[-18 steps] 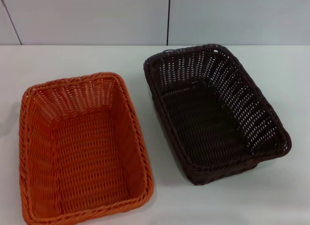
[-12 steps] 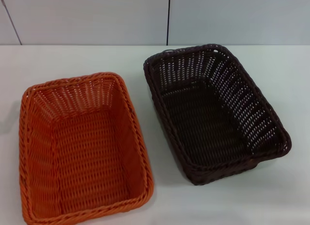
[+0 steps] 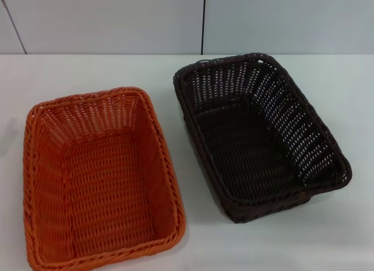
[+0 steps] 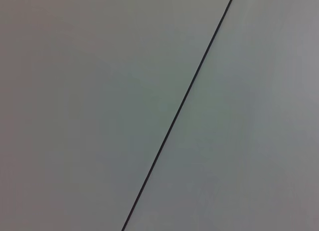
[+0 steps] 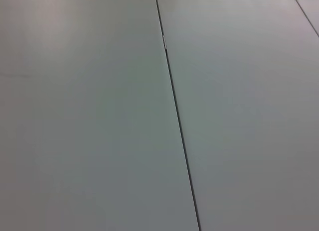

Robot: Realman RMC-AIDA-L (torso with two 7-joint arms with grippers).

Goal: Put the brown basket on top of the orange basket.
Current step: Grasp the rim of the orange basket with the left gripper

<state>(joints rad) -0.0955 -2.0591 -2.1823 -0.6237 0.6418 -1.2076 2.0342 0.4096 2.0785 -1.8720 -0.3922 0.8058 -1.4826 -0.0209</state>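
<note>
The brown basket (image 3: 257, 136) sits upright and empty on the white table, right of centre in the head view, turned a little at an angle. The orange basket (image 3: 96, 177) sits upright and empty at the near left, apart from the brown one with a strip of bare table between them. Neither gripper shows in any view. Both wrist views show only pale wall panels with a dark seam.
The white table (image 3: 193, 236) runs back to a pale panelled wall (image 3: 117, 20) with a dark vertical seam (image 3: 203, 23). The orange basket reaches almost to the lower edge of the head view.
</note>
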